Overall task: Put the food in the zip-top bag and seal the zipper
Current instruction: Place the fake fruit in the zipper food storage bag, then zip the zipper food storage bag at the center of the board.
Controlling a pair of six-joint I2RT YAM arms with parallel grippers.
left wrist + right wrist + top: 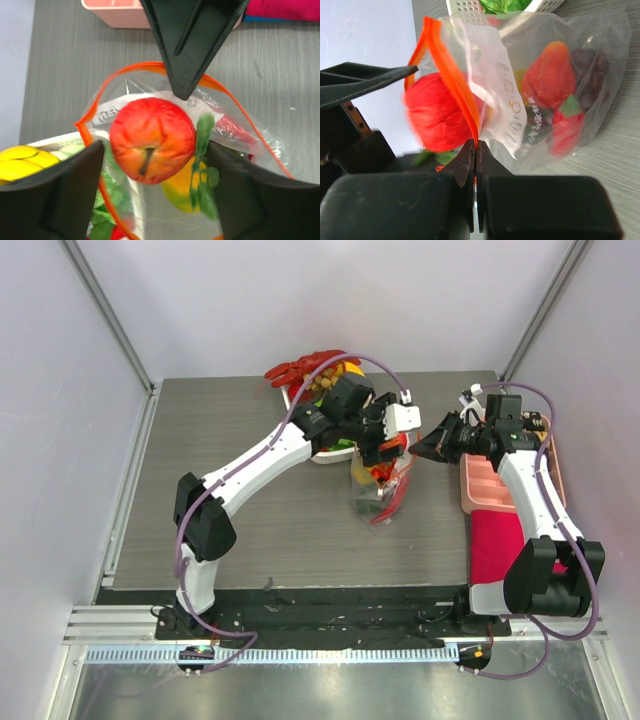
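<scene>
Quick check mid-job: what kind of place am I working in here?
Likely a lab robot cell, not a kitchen: plain white walls on metal posts, a grey tabletop, and toy food.

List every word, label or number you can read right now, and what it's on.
"Eas…", possibly "Easy": grey print on the crinkly clear plastic zip-top bag, left wrist view; the rest is creased and unreadable.
Column of small grey characters and symbols on the same bag, right wrist view: too blurred to read.
Top view: no readable text.
</scene>
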